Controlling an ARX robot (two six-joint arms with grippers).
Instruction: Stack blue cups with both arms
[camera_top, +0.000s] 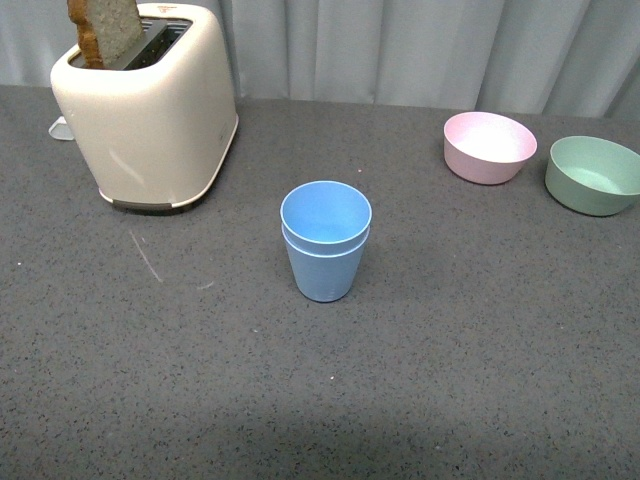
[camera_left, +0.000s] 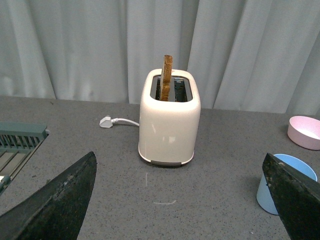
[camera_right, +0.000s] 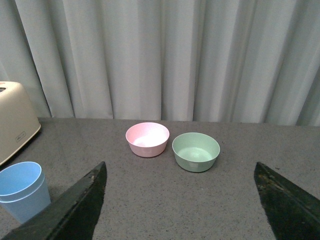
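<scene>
Nested blue cups (camera_top: 326, 240) stand mid-table (camera_top: 480, 380), open space around; left gripper (camera_left: 180, 210) and right gripper (camera_right: 180, 210) gape empty.

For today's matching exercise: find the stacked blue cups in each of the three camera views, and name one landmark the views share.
Front view: the blue cups stand nested at the centre of the table.
Left wrist view: at the lower right, partly hidden behind a black finger.
Right wrist view: at the lower left corner, beside a black finger.
Shared landmark: the pink bowl shows in all three views.
</scene>
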